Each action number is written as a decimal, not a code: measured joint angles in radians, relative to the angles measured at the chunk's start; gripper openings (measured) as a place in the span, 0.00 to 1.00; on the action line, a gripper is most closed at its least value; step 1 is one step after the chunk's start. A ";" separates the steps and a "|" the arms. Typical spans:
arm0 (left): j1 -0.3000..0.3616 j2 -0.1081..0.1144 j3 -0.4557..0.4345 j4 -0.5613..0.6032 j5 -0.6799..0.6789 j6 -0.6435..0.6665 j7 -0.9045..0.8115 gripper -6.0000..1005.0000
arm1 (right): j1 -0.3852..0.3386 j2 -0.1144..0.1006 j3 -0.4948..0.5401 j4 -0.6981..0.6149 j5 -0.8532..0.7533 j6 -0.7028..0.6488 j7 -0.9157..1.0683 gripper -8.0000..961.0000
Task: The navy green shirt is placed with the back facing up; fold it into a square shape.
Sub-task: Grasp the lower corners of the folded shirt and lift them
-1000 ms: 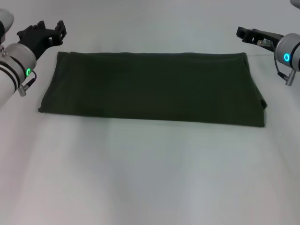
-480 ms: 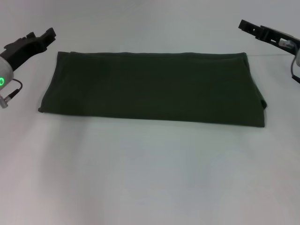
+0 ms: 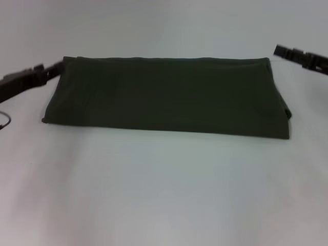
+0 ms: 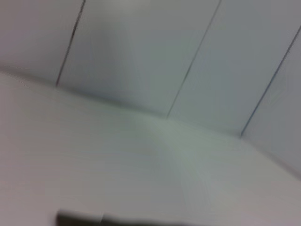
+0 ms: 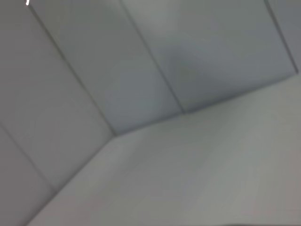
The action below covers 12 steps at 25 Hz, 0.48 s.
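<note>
The navy green shirt (image 3: 166,96), a large dark olive-green piece of plain soft knit fabric, lies flat on the white tabletop (image 3: 164,189) as a wide band running from the robot's left to its right, in the far half of the surface. It is already doubled over itself, which is why it reads as a long rectangle and not a shirt outline; at its right end a small fold of cloth pokes out past the edge. In my judgement the lengthwise folds are done and what is left is to bring one short end over the other to make the square.

The left gripper (image 3: 51,70), a slim black tool, sits at the band's far left corner, touching or just short of the cloth; I cannot tell which, nor whether its fingers are parted or have any fabric. The right gripper (image 3: 287,52), also black, sits beside the far right corner, a little apart from the shirt; its finger state cannot be made out either. Both stand at the far corners, probably because those are the natural pinch points for lifting an end. The wrist views show pale wall panels (image 4: 141,56) and bare table, with a dark strip at the bottom edge of the left one.
</note>
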 joint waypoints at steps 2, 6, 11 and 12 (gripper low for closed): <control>0.000 0.004 -0.008 0.023 0.100 0.004 -0.078 0.65 | -0.011 -0.014 -0.026 -0.005 -0.021 -0.012 0.030 0.82; -0.018 0.014 -0.012 0.046 0.299 0.009 -0.245 0.66 | -0.024 -0.022 -0.030 -0.006 -0.056 -0.023 0.050 0.82; -0.033 0.018 -0.013 0.050 0.384 -0.006 -0.343 0.67 | -0.031 -0.021 -0.032 -0.006 -0.061 -0.028 0.049 0.82; -0.033 0.018 -0.013 0.050 0.390 -0.010 -0.351 0.67 | -0.032 -0.021 -0.033 -0.006 -0.063 -0.031 0.048 0.82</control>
